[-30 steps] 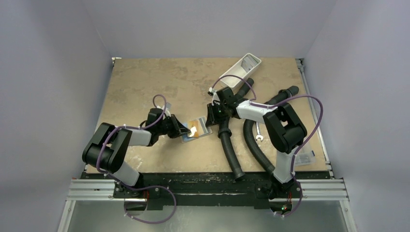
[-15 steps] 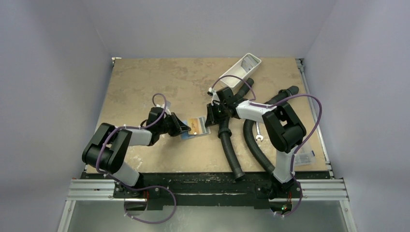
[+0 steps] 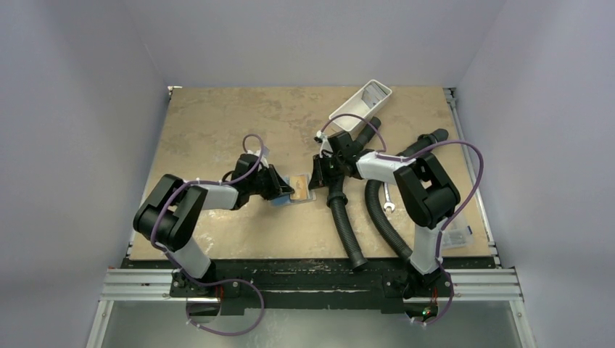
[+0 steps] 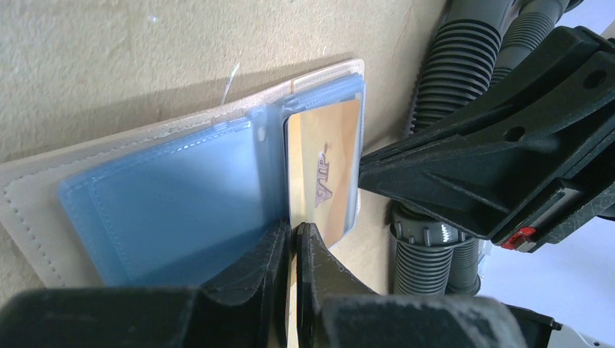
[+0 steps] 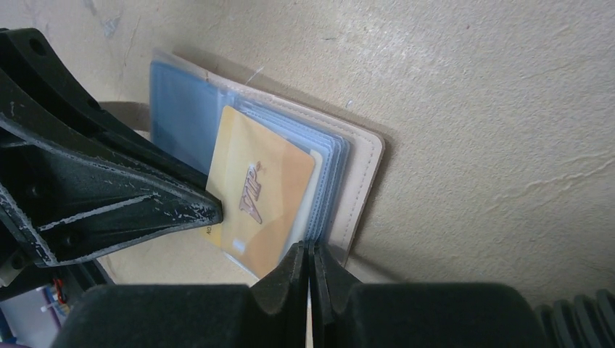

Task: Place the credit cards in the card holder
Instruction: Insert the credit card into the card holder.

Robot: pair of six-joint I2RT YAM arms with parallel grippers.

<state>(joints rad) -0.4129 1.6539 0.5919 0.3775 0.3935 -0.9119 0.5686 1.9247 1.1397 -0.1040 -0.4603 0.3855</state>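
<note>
Left fingers (image 4: pixel 288 233) are pressed together, tips butted on the near corner of the orange-tan VIP card (image 4: pixel 330 170). Can't tell if they pinch that edge or just nudge it. The card lies flat on the leaf of the open card holder (image 5: pixel 362 174) nearer the right arm. Its far end lies uncovered on top of the clear-blue pocket and its near end sticks out past the leaf toward the fingertips. Key relation: the card's long axis runs roughly straight ahead from the left tips. My read is the remaining push goes along that axis, into the pocket, with the left arm lined up for it. Risk: an off-axis push skews the card or slides the holder. The holder sits flat on the table (image 5: pixel 471 109) between the two arms. Its other leaf shows blue under the pocket; card or bare sleeve, unclear. Right fingers (image 5: pixel 303 255) are also closed, tips at the holder's outer edge just beside the card's protruding end. Looks like bracing, but whether they clamp the leaf I can't tell. Beyond them are the corrugated hoses (image 3: pixel 344 217), then the white tray (image 3: pixel 360 105) near the far edge.
</note>
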